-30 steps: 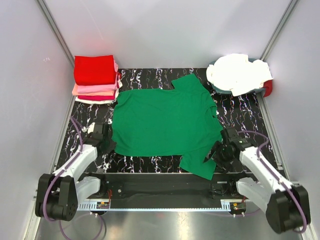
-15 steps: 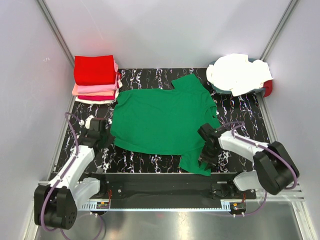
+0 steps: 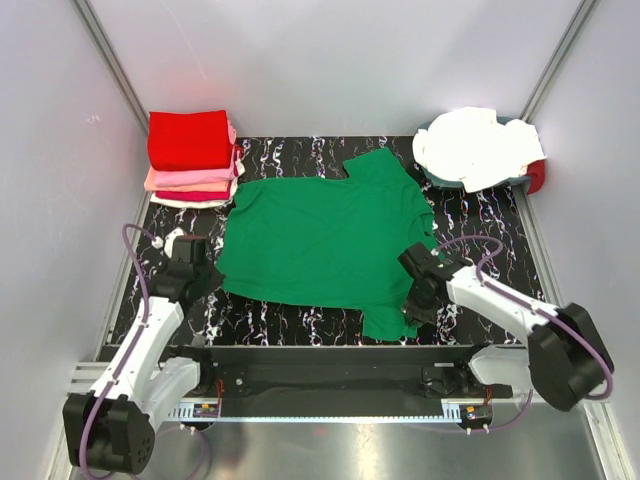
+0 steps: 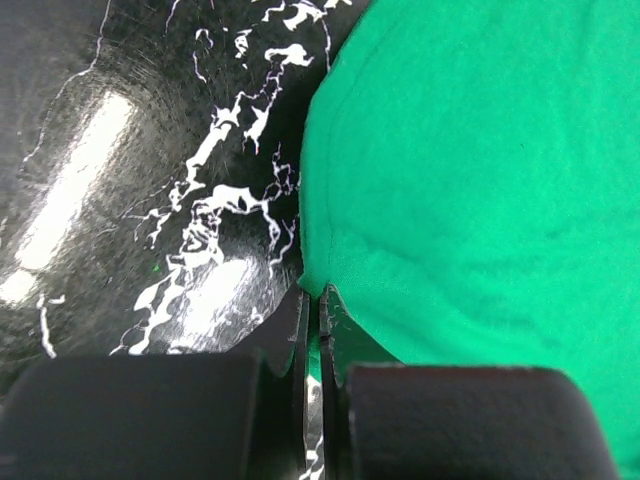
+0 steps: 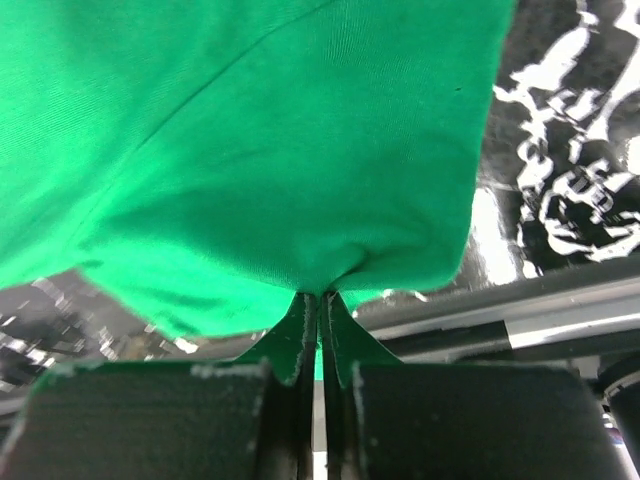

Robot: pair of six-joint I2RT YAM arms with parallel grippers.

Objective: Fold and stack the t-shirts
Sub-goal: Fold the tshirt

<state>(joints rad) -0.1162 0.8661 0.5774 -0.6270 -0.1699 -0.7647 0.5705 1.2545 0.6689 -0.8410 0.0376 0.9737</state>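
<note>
A bright green t-shirt lies spread on the black white-veined mat. My left gripper is at the shirt's near-left corner, and in the left wrist view it is shut on the edge of the green cloth. My right gripper sits at the near-right part of the shirt by the sleeve. The right wrist view shows it shut on a bunched fold of green cloth, lifted a little off the mat.
A folded stack of t-shirts, red on top with pink and cream below, stands at the back left. A heap of white cloth fills a basket at the back right. Grey walls close in both sides, and a black rail runs along the near edge.
My right gripper has closed on the cloth at the near-right sleeve area. The left gripper has shifted slightly away from the near edge with its corner.
</note>
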